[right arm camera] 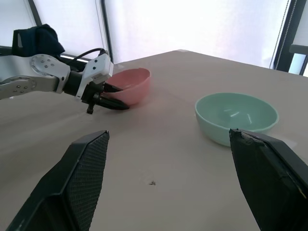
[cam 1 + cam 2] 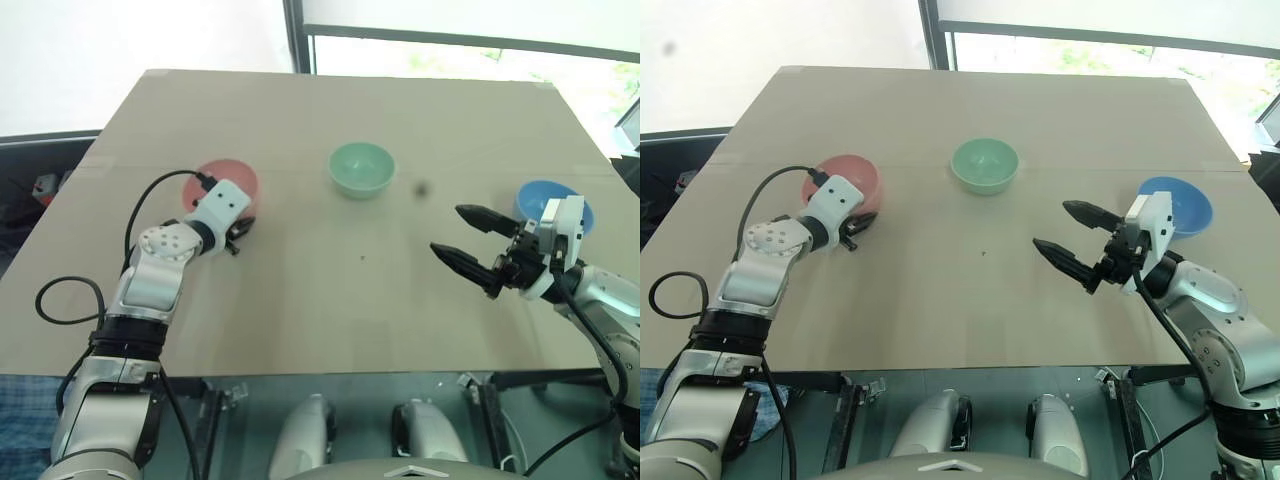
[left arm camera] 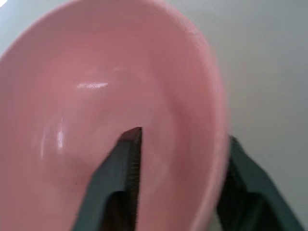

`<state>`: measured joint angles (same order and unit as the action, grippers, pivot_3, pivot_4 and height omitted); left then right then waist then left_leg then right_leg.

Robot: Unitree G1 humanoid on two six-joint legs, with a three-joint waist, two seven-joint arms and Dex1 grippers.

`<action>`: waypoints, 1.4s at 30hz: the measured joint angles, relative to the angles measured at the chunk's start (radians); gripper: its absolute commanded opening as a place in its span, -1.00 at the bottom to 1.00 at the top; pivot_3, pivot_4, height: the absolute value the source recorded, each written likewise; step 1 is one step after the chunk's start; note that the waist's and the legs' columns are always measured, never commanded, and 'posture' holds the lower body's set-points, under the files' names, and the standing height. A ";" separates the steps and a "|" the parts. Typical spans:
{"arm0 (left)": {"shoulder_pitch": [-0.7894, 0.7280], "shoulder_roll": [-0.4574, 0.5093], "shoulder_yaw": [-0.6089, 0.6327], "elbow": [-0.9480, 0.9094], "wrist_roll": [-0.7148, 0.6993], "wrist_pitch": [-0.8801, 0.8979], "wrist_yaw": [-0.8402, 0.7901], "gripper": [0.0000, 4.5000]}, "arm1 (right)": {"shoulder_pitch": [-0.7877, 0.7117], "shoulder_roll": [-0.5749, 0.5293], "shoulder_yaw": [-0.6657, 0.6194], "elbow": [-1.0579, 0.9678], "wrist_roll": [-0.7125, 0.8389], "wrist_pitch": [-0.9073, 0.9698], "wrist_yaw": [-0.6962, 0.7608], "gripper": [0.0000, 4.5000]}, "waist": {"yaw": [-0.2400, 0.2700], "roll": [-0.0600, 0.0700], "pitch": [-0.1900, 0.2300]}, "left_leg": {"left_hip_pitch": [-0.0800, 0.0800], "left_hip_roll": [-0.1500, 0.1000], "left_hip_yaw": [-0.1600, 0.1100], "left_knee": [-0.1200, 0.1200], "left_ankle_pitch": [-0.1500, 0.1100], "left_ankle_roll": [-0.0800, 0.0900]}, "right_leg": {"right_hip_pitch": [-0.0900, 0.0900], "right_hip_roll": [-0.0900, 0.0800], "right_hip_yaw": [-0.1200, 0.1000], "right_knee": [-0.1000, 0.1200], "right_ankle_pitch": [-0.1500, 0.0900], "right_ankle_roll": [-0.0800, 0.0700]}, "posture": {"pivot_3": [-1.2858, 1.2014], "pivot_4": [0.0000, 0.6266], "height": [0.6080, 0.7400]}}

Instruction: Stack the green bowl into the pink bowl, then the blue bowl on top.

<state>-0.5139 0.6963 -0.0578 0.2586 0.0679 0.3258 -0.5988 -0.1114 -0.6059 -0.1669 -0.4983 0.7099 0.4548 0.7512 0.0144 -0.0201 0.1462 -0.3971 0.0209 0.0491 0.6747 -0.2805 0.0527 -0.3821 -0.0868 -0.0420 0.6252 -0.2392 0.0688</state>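
My left gripper [image 3: 180,159] is closing on the rim of the pink bowl [image 2: 235,177], one finger inside, one outside. Left to right of the smooth mint-green bowl [image 2: 361,169] sit the salmon-pink and sky-blue bowl [image 2: 540,197]. My right gripper [image 2: 470,240] hangs wide apart near the blue.

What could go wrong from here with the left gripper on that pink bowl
1. The left gripper is closing on only the rim of the pink bowl, one finger inside and one outside, so the bowl may tip or slip if moved.
2. The green bowl and blue bowl sit unstacked; shifting the pink bowl changes the stacking target.
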 measured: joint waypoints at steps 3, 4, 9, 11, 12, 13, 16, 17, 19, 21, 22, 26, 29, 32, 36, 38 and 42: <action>-0.033 0.008 0.001 0.012 0.010 -0.033 -0.010 -0.96 | 0.012 0.000 -0.004 -0.002 0.000 0.000 -0.003 0.87 | 0.005 0.000 0.000 | 0.000 0.000 0.000 0.000 0.000 0.000 | 0.000 0.000 0.000 0.000 0.000 0.000 | 0.03 -0.52 1.00; -0.033 0.007 -0.004 0.025 0.011 -0.039 -0.021 -0.96 | 0.021 0.000 -0.005 -0.004 0.000 0.000 -0.004 0.87 | 0.003 0.000 0.000 | 0.001 0.000 0.000 0.001 0.000 0.000 | 0.000 -0.001 0.000 0.000 0.000 0.000 | 0.03 -0.52 1.00; -0.047 0.005 -0.023 0.038 0.019 -0.072 -0.057 -0.96 | 0.031 0.000 -0.007 -0.004 -0.001 0.000 -0.008 0.87 | 0.004 0.000 0.000 | 0.000 0.000 0.000 0.002 0.000 0.000 | 0.000 0.000 0.000 0.000 0.000 0.000 | 0.03 -0.52 1.00; -0.058 0.003 -0.039 0.036 0.014 -0.102 -0.107 -0.96 | 0.033 0.000 -0.008 -0.005 -0.001 -0.001 -0.009 0.87 | 0.004 0.000 0.000 | 0.000 0.000 0.000 0.002 0.000 0.000 | 0.000 0.000 0.000 0.000 0.000 0.000 | 0.03 -0.52 1.00; -0.064 0.003 -0.053 0.030 0.009 -0.120 -0.139 -0.96 | 0.034 -0.001 -0.008 -0.005 -0.001 -0.001 -0.010 0.87 | 0.004 0.000 0.000 | 0.000 0.000 0.000 0.002 0.000 0.000 | 0.000 0.000 0.000 0.000 0.000 0.000 | 0.03 -0.52 1.00; -0.067 0.004 -0.065 0.021 0.007 -0.130 -0.161 -0.96 | 0.035 -0.002 -0.008 -0.005 -0.001 -0.001 -0.011 0.87 | 0.004 0.000 0.000 | -0.001 0.000 0.000 0.002 0.000 0.000 | 0.000 0.000 0.000 0.000 0.000 0.000 | 0.03 -0.52 1.00; -0.072 -0.009 -0.114 -0.125 -0.049 -0.138 -0.302 -0.96 | 0.039 -0.004 -0.008 -0.006 -0.004 -0.001 -0.015 0.87 | 0.002 0.000 0.000 | -0.002 0.000 0.000 0.002 -0.001 0.001 | 0.000 0.000 0.000 0.000 0.000 0.000 | 0.03 -0.52 1.00; -0.073 -0.016 -0.126 -0.163 -0.063 -0.139 -0.329 -0.96 | 0.039 -0.004 -0.008 -0.006 -0.006 -0.001 -0.015 0.87 | 0.003 0.000 0.000 | -0.002 0.000 0.000 0.002 -0.001 0.001 | 0.000 0.000 0.000 0.000 0.000 0.000 | 0.03 -0.52 1.00; -0.076 -0.018 -0.182 -0.250 -0.072 -0.204 -0.412 -0.96 | 0.038 -0.004 -0.005 -0.009 -0.014 -0.002 -0.016 0.87 | 0.001 0.000 0.000 | -0.002 0.000 0.000 0.002 -0.001 0.002 | 0.000 0.000 0.000 0.000 0.000 0.000 | 0.03 -0.52 1.00; -0.075 -0.012 -0.211 -0.280 -0.072 -0.253 -0.464 -0.96 | 0.038 -0.003 -0.004 -0.009 -0.021 -0.003 -0.016 0.87 | -0.001 0.000 0.000 | -0.002 0.000 0.001 0.002 -0.001 0.002 | 0.000 0.000 0.001 0.000 0.000 0.000 | 0.03 -0.52 1.00; -0.073 -0.011 -0.235 -0.306 -0.079 -0.278 -0.513 -0.96 | 0.038 0.000 -0.003 -0.009 -0.024 -0.003 -0.017 0.87 | -0.002 0.000 0.000 | 0.000 0.000 0.002 0.002 -0.001 0.002 | 0.000 0.001 0.002 0.000 0.000 0.000 | 0.03 -0.52 1.00; -0.060 0.000 -0.278 -0.335 -0.090 -0.315 -0.591 -0.96 | 0.036 0.004 0.001 -0.009 -0.030 -0.003 -0.017 0.87 | -0.001 0.000 0.000 | 0.000 0.000 0.001 0.003 -0.001 0.002 | 0.000 0.001 0.002 -0.001 0.000 0.000 | 0.03 -0.52 1.00; -0.051 0.016 -0.305 -0.334 -0.084 -0.341 -0.630 -0.77 | 0.036 0.005 0.001 -0.009 -0.032 -0.003 -0.017 0.87 | 0.000 0.000 0.000 | 0.000 0.001 0.001 0.004 -0.001 0.002 | 0.000 0.001 0.002 0.000 0.000 0.000 | 0.03 -0.52 1.00; -0.051 0.018 -0.307 -0.334 -0.075 -0.378 -0.644 -0.36 | 0.036 0.009 0.001 -0.013 -0.032 -0.003 -0.018 0.87 | 0.003 0.000 0.000 | 0.000 0.001 0.001 0.005 -0.001 0.002 | 0.000 0.001 0.002 -0.001 0.000 0.000 | 0.03 -0.52 1.00; -0.051 0.012 -0.306 -0.325 -0.070 -0.422 -0.643 0.16 | 0.043 0.010 0.001 -0.026 -0.032 -0.003 -0.018 0.87 | 0.002 0.000 0.000 | -0.001 0.000 0.001 0.005 -0.002 0.003 | 0.000 0.001 0.002 -0.001 0.000 0.000 | 0.03 -0.52 1.00; -0.051 -0.003 -0.303 -0.324 -0.071 -0.439 -0.631 0.56 | 0.048 0.010 0.001 -0.028 -0.032 -0.003 -0.016 0.87 | 0.003 0.000 0.000 | -0.001 0.000 0.001 0.006 -0.002 0.003 | 0.000 0.001 0.002 -0.001 0.000 0.000 | 0.03 -0.52 1.00; -0.051 -0.047 -0.268 -0.324 -0.114 -0.427 -0.599 0.99 | 0.050 0.010 0.001 -0.030 -0.032 -0.003 -0.016 0.87 | 0.002 0.000 0.000 | -0.001 0.001 0.000 0.007 -0.002 0.003 | 0.001 0.001 0.002 0.000 0.000 0.000 | 0.03 -0.52 1.00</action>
<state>-0.5649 0.6491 -0.3256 -0.0649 -0.0463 -0.1017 -1.1979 -0.0610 -0.5962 -0.1661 -0.5278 0.6777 0.4514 0.7350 0.0165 -0.0200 0.1463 -0.3982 0.0216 0.0496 0.6816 -0.2822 0.0556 -0.3816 -0.0861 -0.0402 0.6250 -0.2392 0.0689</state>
